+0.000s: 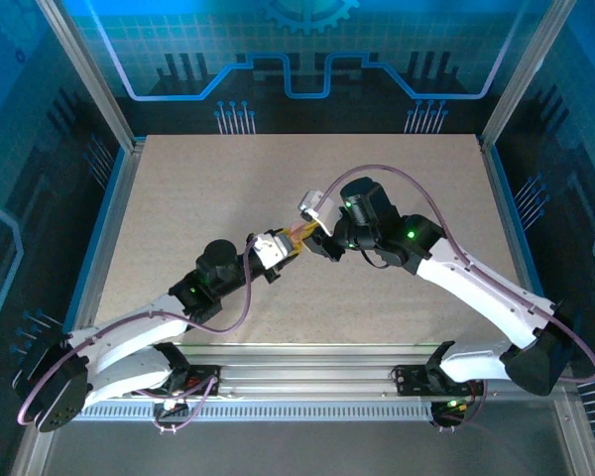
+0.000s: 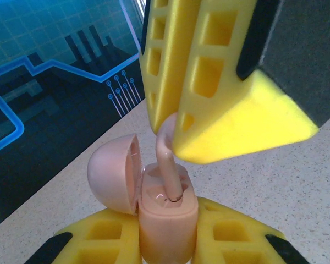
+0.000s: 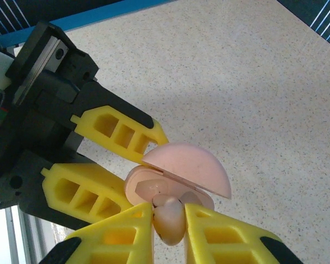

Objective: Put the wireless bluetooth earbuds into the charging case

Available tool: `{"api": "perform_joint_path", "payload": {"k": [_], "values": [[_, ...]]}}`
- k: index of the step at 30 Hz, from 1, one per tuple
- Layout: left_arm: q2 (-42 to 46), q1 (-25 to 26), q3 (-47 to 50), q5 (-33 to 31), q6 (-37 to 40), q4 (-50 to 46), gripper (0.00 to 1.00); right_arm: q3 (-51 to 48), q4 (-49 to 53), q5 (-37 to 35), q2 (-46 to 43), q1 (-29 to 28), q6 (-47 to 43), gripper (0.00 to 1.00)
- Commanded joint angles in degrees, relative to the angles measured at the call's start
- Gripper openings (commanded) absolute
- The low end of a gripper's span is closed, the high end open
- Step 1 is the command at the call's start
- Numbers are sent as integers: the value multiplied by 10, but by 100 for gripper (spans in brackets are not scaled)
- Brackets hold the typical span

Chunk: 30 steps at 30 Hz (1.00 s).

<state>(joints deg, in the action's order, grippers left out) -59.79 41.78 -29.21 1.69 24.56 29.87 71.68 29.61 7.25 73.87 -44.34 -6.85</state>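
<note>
Beige tabletop (image 1: 228, 198); pink earbud (image 2: 166, 159) partly in case (image 2: 168, 231)

- The charging case (image 2: 165, 242) is sitting clamped between the left gripper's (image 2: 168, 223) fingers.
- Its lid (image 2: 113, 173) is standing open at the case's left.
- An earbud (image 2: 169, 165), pinched by the right gripper (image 3: 169, 217), is reaching into the case from above.
- The table (image 1: 228, 188) is lying below the case.
</note>
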Motion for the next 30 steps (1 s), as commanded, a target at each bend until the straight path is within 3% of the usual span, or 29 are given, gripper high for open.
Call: {"api": "perform_joint_path", "payload": {"k": [1,30], "values": [[7,8,-21,-4,3,51,15,-8,-2,-17,5,-8,30,19],[-1,10,-12,-73,-6,84,15,-16,-23,-29,35,-16,210,18]]}}
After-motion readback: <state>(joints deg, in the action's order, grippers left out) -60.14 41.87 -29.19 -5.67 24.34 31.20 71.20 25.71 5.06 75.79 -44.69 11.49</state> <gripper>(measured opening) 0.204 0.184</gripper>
